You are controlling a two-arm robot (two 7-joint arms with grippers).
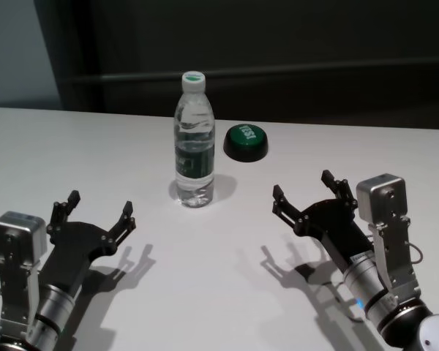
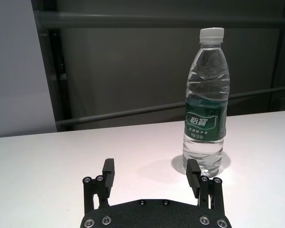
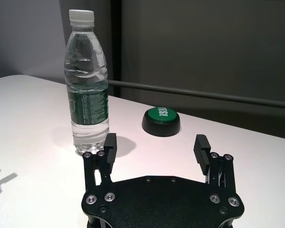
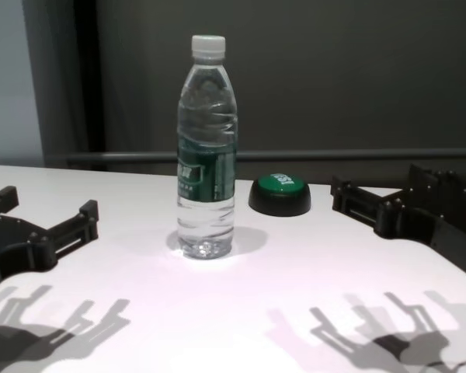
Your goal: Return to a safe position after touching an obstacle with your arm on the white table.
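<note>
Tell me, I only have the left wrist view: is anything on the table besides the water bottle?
Observer: Yes. A green button sits behind the bottle, toward the robot's right, not touching it.
Operator: Where's the right arm?
Observer: The right end effector is over the near right of the table, fingers open and holding nothing, short of the button.
Operator: My finger overlaps the bottle on screen. Is it touching?
Observer: No. The head view shows bare table between the open left end effector and the bottle, which stands upright.
</note>
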